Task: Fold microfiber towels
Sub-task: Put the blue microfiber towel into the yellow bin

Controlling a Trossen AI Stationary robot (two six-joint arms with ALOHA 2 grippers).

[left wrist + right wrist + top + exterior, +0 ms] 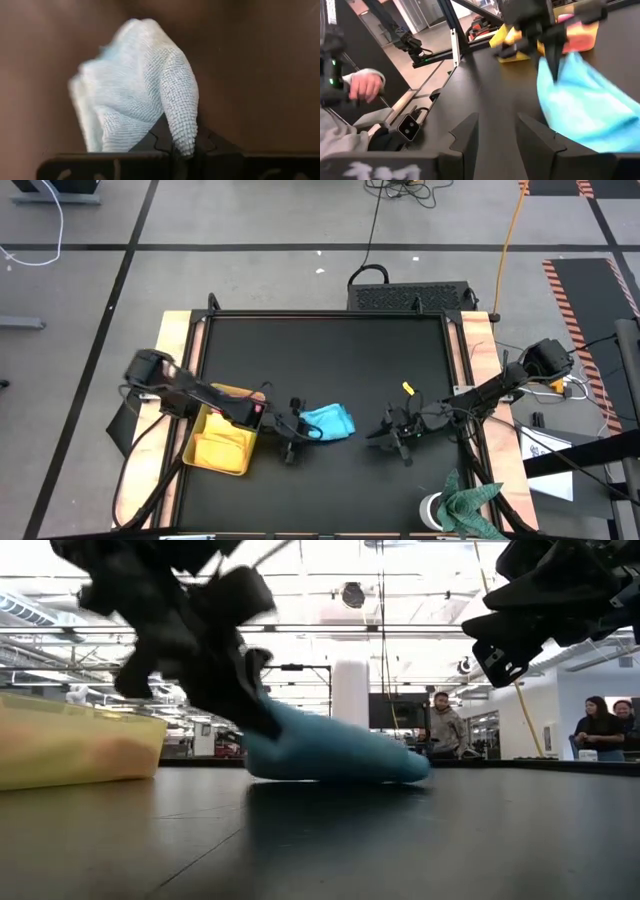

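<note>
A light blue microfiber towel lies crumpled at the middle of the black table. My left gripper is at the towel's left end and is shut on it; the left wrist view shows the cloth filling the space ahead of the fingers. My right gripper hovers open to the right of the towel, above the table, with nothing between its fingers. A yellow towel and a pink one lie in the tray. My left gripper pinches a raised fold of the blue towel between its two fingers, at the towel's left end. The fingers slant down from the table's left. That end is drawn up into a peak, while the towel's remaining part lies on the table.
A translucent yellow tray stands at the table's left, close behind my left gripper. A dark green cloth lies at the near right corner, and a small yellow thing lies far right of centre. People stand beyond the table.
</note>
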